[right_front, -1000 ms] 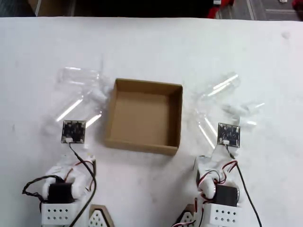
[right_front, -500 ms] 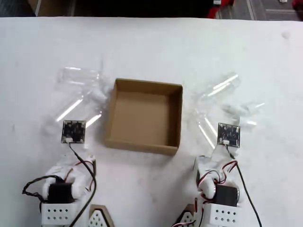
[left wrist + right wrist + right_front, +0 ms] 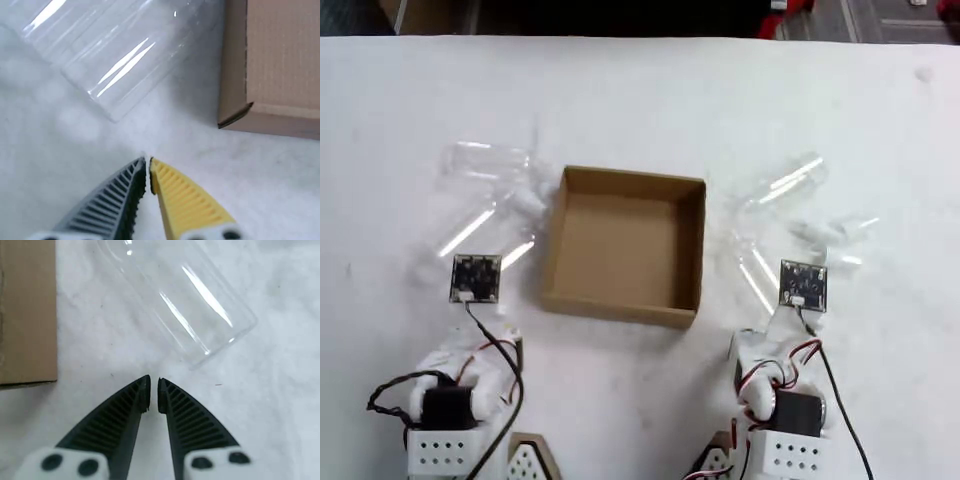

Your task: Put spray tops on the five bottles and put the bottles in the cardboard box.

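Note:
An open cardboard box [image 3: 626, 245] sits mid-table with nothing inside. Clear bottles lie on their sides at both flanks: a group to its left [image 3: 485, 195] and a group to its right [image 3: 775, 205]. Small white spray tops [image 3: 825, 232] lie among the right group. My left gripper [image 3: 148, 161] is shut and empty, its tips just short of a clear bottle [image 3: 110, 50] and beside the box corner [image 3: 235, 117]. My right gripper [image 3: 153, 385] is shut and empty, close to the base of another clear bottle [image 3: 180, 295], with the box wall [image 3: 27, 315] to one side.
Both arms [image 3: 470, 350] [image 3: 785, 350] rest folded at the table's near edge, either side of the box. The white table [image 3: 640, 90] stretches bare behind the box to its far edge.

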### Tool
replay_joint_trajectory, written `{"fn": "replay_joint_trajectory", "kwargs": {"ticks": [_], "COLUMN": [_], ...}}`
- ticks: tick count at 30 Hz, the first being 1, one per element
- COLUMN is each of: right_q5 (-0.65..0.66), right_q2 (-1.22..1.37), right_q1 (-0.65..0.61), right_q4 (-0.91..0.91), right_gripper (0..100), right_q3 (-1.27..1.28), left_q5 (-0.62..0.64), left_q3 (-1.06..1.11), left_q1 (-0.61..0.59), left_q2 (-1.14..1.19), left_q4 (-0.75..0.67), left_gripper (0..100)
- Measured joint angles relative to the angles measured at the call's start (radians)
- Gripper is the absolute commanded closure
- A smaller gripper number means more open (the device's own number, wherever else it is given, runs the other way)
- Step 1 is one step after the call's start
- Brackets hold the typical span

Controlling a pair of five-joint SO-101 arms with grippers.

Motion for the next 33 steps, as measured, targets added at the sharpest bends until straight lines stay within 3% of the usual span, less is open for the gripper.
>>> {"fn": "replay_joint_trajectory", "kwargs": {"ticks": [22, 33], "right_q5": [0.000, 0.000], "right_q2": [0.000, 0.000], "right_q1": [0.000, 0.000], "right_q4": [0.000, 0.000], "right_gripper": [98.4, 98.4], "right_q3": [0.000, 0.000], "left_q5": [0.000, 0.000], "left_q3": [0.000, -0.141], "left_q1": [-0.009, -0.222], "left_q2": [0.000, -0.005], "left_q4": [0.000, 0.061], "left_gripper": [98, 97]}}
